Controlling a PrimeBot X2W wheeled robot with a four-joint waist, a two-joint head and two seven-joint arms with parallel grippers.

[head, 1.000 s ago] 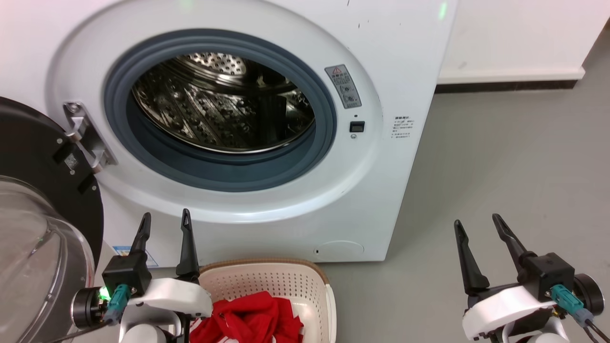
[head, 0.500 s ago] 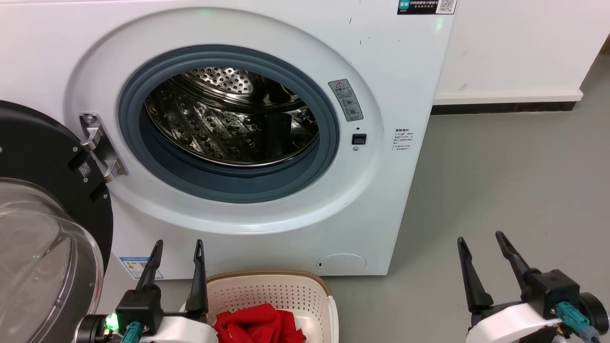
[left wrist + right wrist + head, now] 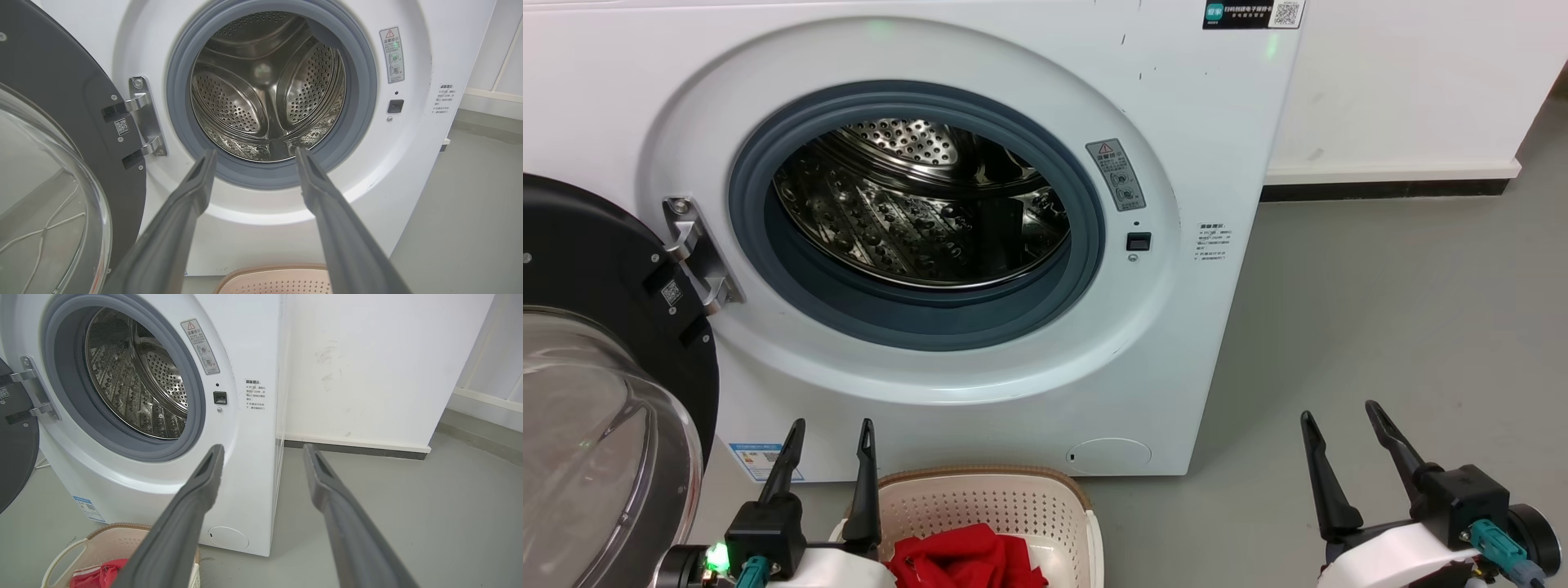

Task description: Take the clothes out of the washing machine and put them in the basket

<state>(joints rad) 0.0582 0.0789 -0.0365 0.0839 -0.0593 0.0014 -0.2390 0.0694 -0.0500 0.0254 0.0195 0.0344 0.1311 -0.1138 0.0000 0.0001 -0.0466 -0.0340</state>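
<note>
**Head view.** The left gripper (image 3: 832, 426) has two long dark fingers held moderately apart with nothing between them. It points up at the large white front-loading washing machine (image 3: 1192, 114). Directly beyond its fingertips lies the round grey rubber-rimmed porthole (image 3: 915, 322). Inside the porthole is the perforated steel drum (image 3: 907, 220), whose visible surfaces are bare metal. To this gripper's left, the black-framed glass door (image 3: 596, 253) stands swung open on a metal hinge (image 3: 694, 253). Just to the gripper's right and below its fingertips, the cream-white perforated plastic basket with a brown woven-look rim (image 3: 980, 475) sits on the floor before the machine. The bright red fabric clothes (image 3: 964, 559) lie bunched inside it, close beside the gripper's right finger. The right gripper (image 3: 1339, 412), fingers likewise parted and empty, hangs over the grey floor (image 3: 1388, 310). It is well apart from the basket, which lies to its left.

**Right wrist view.** The machine's right edge is ahead, between the two fingertips, and a white wall (image 3: 367, 367) is straight ahead.
</note>
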